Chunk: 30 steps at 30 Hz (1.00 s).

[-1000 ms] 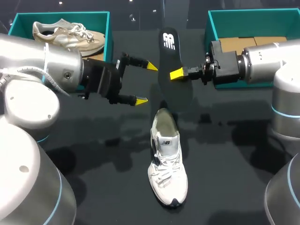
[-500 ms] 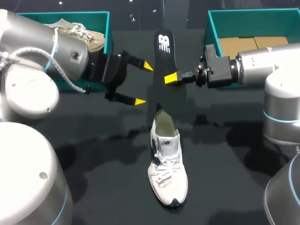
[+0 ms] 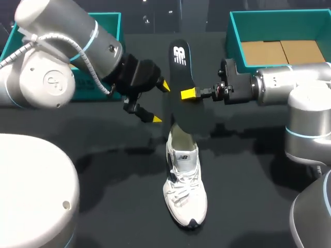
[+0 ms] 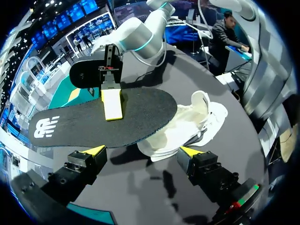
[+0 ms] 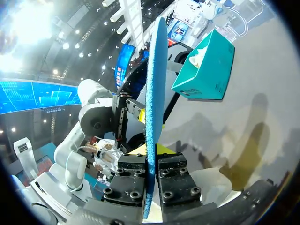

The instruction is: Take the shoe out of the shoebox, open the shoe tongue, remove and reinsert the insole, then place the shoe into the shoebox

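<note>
The head camera is looking down from above and behind on the whole table (image 3: 258,181). The left wrist camera is facing right, close to the insole (image 4: 140,112) and shoe (image 4: 197,119). The right wrist camera is facing left, sighting edge-on along that same insole.

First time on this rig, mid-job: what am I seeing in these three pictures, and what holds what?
Two robot arms work at a table. The wide picture looks down from above and behind them; each round picture comes from a camera on one arm's wrist. The right pincer is shut on a black insole, held above the table. The left pincer is open beside it. A white shoe sits on the table below. A teal left shoebox and right shoebox stand at the far corners.
</note>
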### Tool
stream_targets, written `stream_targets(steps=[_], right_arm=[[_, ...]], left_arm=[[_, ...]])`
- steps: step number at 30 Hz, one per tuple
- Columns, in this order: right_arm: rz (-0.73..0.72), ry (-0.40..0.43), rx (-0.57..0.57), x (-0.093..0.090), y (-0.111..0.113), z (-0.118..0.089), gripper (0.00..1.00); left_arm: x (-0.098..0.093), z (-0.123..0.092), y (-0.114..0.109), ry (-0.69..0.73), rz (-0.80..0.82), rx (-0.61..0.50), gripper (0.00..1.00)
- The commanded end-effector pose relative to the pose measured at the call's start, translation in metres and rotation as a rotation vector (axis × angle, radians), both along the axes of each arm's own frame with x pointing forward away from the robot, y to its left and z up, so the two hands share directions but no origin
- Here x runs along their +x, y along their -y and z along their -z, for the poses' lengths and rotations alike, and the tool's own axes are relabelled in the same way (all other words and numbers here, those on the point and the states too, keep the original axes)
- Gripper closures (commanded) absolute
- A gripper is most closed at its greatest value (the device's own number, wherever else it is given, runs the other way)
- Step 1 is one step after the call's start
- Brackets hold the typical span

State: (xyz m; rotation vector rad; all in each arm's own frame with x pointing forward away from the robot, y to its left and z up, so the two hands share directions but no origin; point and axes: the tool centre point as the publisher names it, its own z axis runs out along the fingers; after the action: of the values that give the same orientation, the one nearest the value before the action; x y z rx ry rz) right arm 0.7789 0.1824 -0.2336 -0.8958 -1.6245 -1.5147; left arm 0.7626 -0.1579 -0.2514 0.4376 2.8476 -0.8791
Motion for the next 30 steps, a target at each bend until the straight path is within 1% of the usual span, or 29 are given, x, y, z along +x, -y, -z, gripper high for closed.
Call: stream_targets(steps=[1,7,11,13,15,16,26,28,30], right_arm=[[-0.002,0.018,0.016,0.007,-0.005,0.009,1.0],[0.046,0.013,-0.012,0.013,0.001,0.016,1.0],[0.057,0.041,-0.009,0.012,0.007,0.014,1.0],[0.058,0.057,-0.006,0.011,0.008,0.014,1.0],[0.071,0.053,-0.025,0.008,0.009,0.013,1.0],[0.122,0.034,-0.05,0.005,0.01,0.01,1.0],[0.122,0.034,-0.05,0.005,0.01,0.01,1.0],[0.114,0.035,-0.055,0.004,0.007,0.01,1.0],[0.094,0.054,-0.051,0.002,0.002,0.01,1.0]], left_arm=[[0.002,0.002,-0.001,-0.01,-0.022,0.136,0.0],[-0.001,0.002,-0.012,-0.009,-0.047,0.133,0.0],[-0.001,0.008,-0.014,-0.023,-0.066,0.132,0.0],[-0.001,0.013,-0.013,-0.066,-0.065,0.149,0.0],[-0.004,0.02,-0.012,-0.096,-0.054,0.219,0.0],[-0.004,0.02,-0.012,-0.096,-0.054,0.219,0.0],[-0.004,0.02,-0.012,-0.096,-0.054,0.219,0.0],[-0.005,0.029,-0.013,-0.111,-0.055,0.199,0.0],[-0.008,0.034,-0.016,-0.126,-0.047,0.167,0.0]])
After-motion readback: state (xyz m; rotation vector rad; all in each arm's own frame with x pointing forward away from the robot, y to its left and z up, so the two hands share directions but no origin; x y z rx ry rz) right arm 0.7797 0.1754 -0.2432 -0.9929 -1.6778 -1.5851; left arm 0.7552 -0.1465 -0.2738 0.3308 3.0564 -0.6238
